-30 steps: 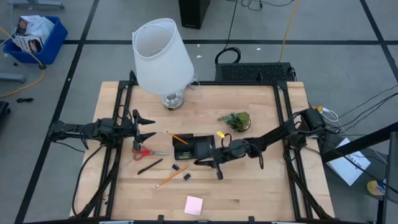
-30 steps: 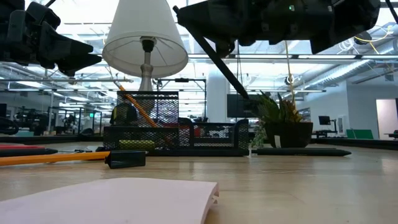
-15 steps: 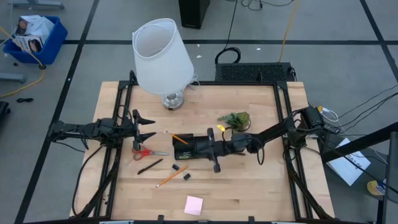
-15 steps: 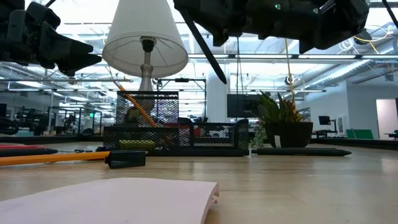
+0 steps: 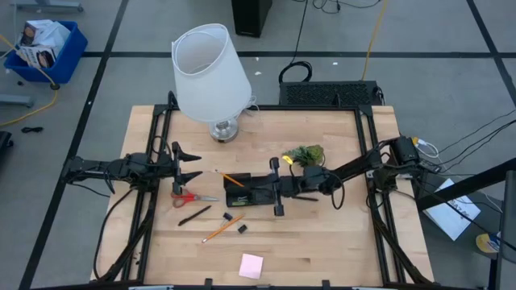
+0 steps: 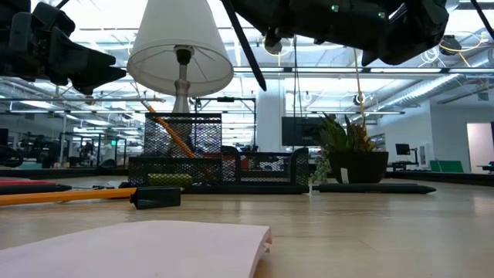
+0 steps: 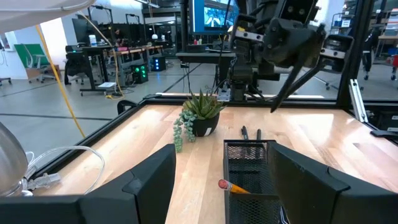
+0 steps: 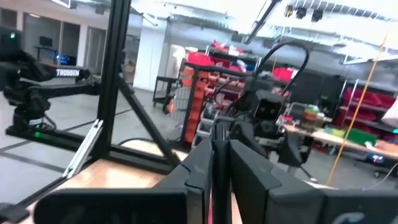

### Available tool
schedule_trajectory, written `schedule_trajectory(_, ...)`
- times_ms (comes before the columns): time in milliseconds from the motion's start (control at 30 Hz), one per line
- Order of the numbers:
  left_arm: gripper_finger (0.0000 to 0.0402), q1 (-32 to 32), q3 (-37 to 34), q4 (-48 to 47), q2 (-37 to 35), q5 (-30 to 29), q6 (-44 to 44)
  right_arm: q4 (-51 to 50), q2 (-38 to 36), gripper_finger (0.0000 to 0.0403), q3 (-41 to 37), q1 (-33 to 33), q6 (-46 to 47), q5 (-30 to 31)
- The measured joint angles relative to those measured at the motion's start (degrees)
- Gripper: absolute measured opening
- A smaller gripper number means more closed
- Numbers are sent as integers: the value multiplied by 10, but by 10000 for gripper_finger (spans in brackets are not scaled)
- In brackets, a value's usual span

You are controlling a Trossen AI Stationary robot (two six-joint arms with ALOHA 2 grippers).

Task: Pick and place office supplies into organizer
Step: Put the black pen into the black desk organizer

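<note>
My right gripper [image 5: 276,192] hovers over the black mesh organizer [image 5: 256,193], shut on a thin black pen [image 6: 245,46] that slants down in the air. An orange pencil [image 5: 232,180] leans in the organizer. Red-handled scissors [image 5: 192,196], another black pen [image 5: 195,215], a pencil [image 5: 216,230], two small black bits [image 5: 235,222] and a pink sticky-note pad [image 5: 251,265] lie flat on the table. My left gripper [image 5: 192,165] waits open in the air just beyond the scissors, on the table's left. My right gripper pinches the black pen [image 7: 297,84] between its two fingers [image 8: 199,165], near the pen's upper part. The pen is lifted clear and hangs slanted, its free end [image 6: 261,85] pointing down well above the table.
A big white lamp [image 5: 211,76] stands at the far left of the table and a small green plant [image 5: 305,155] sits just beyond the right arm. Black frame rails run along both sides [image 5: 153,201]. Bare wood lies to the near right.
My right gripper has moved up and toward the far edge, from beside the organizer's near right corner to over it. It has carried the pen higher and toward the far edge. The pen's free end has risen and the pen stands steeper than before.
</note>
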Motion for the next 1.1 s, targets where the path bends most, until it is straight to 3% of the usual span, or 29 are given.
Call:
schedule_trajectory(500, 255, 0, 0, -2, 0, 0, 0, 60, 88, 43, 68, -19, -53, -4)
schedule_trajectory(1100, 255, 0, 0, 0, 0, 0, 0, 59, 203, 43, 188, -74, 7, -19)
